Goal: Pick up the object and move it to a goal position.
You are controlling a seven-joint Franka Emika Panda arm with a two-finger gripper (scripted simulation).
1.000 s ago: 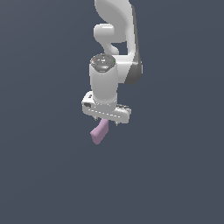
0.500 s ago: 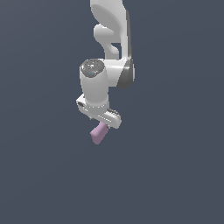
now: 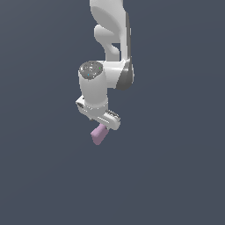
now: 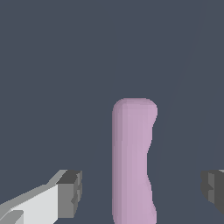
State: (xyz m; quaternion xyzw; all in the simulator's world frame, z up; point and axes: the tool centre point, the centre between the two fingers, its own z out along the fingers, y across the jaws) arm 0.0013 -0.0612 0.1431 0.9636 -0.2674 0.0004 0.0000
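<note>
The object (image 3: 98, 134) is a small pale pink-lilac elongated block, seen just below the white hand in the exterior view. In the wrist view the object (image 4: 133, 162) lies lengthwise between my two fingers. My gripper (image 4: 141, 192) is open around it: one dark pad (image 4: 71, 192) and the other pad (image 4: 212, 190) each stand apart from the block, with a visible gap on both sides. In the exterior view my gripper (image 3: 104, 125) sits right over the block's upper end, and the fingertips are hard to make out there.
The surroundings are a plain dark blue-grey surface with no other objects in view. The white arm (image 3: 112, 39) rises from the hand to the top edge of the exterior view.
The hand has shifted toward the exterior view's left, turned, and come down slightly over the block. The block has stayed in about the same place.
</note>
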